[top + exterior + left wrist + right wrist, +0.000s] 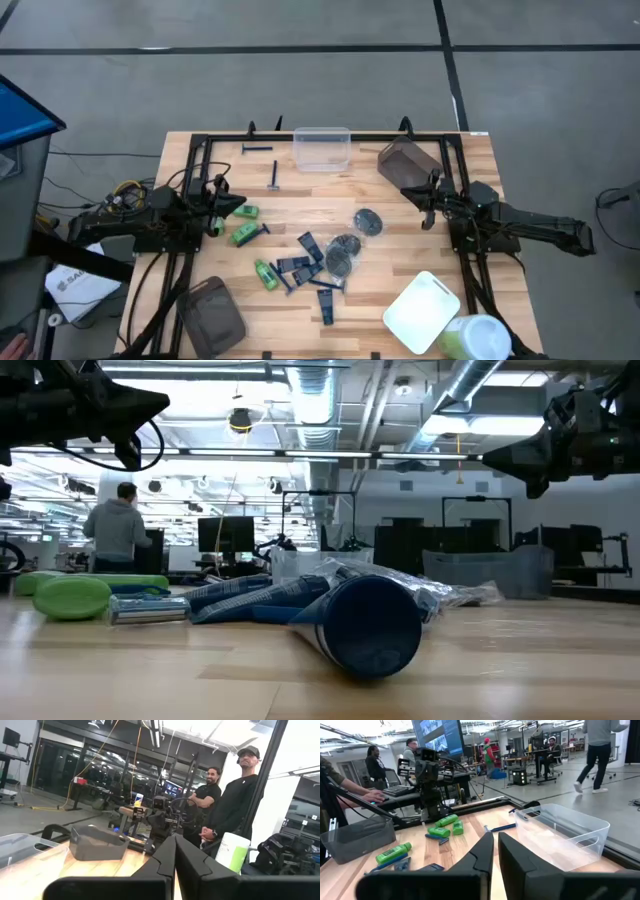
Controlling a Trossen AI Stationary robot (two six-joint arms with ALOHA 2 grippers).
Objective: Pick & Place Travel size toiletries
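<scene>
Toiletries are seen scattered on the wooden table (200, 160), all placed here relative to the clear tub (322, 148) at its far edge. Two blue razors (273, 178) lie just left of the tub. Green mini bottles (245, 234) lie further left and nearer the front, close to the left gripper (238, 208). Navy tubes (310, 246) and greyish discs (368, 221) are grouped in front of the tub, mid-table. No brand or label text can be read on any item. The left gripper is held above the table with fingers pressed together, empty. The right gripper (424, 220) is held right of the tub, beside a brown tub (405, 162), fingers nearly together, nothing between them.
</scene>
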